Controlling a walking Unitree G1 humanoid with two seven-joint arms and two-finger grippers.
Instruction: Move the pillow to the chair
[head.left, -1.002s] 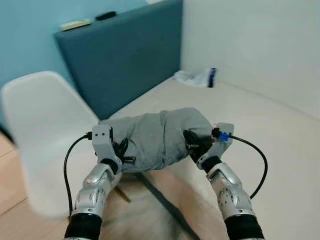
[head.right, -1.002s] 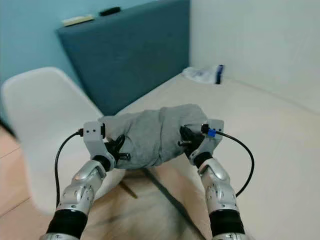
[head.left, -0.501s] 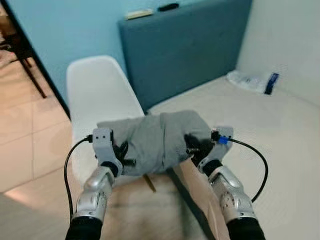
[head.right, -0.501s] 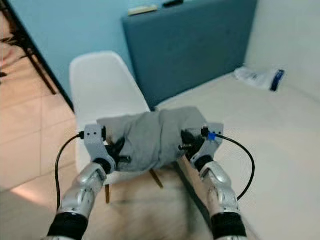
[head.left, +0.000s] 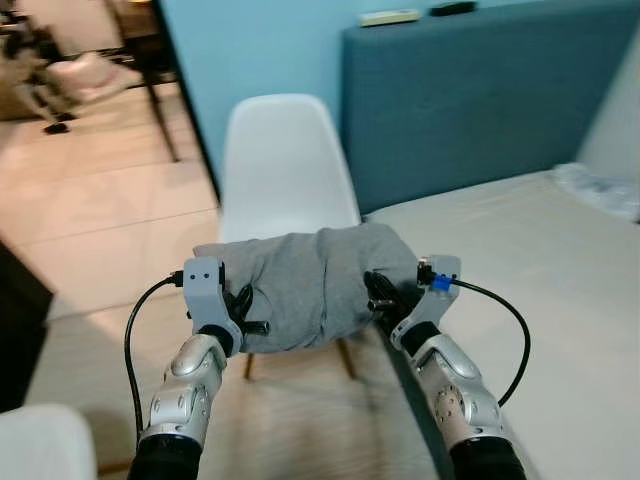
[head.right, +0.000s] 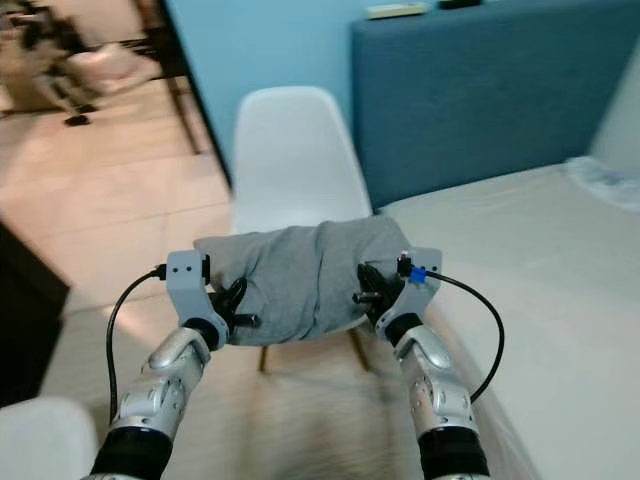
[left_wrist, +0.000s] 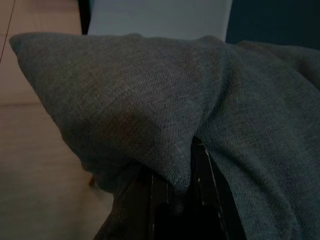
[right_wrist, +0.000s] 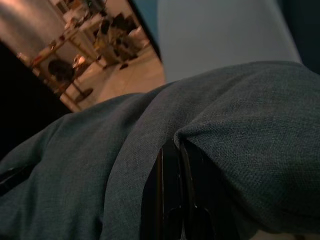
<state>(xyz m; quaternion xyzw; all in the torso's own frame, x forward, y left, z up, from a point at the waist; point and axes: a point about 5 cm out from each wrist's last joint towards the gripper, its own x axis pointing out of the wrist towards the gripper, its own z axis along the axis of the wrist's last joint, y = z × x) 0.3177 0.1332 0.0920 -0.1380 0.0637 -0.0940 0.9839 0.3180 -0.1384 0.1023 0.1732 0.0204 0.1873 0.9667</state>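
Both silver arms reach forward from the robot's chest, elbows low, wrists raised and turned inward toward each other. The left gripper pinches the left end of a grey pillow, and the right gripper pinches its right end, so the pillow hangs in the air between them, sagging and creased in the middle. In the left wrist view the black fingers are closed tight on a fold of grey cloth; in the right wrist view the fingers are likewise pressed together under a fold of the pillow. A black cable loops from each wrist.

Just beyond the pillow stands a white chair with a moulded shell and wooden legs, its back rising above the pillow's top edge. The pillow is held in front of and above its seat, not resting on it. To the right lies a bed with a beige mattress and a dark blue upholstered headboard, set against a light blue wall. The floor is pale tile, and far left are dark furniture legs. I can read no writing anywhere.
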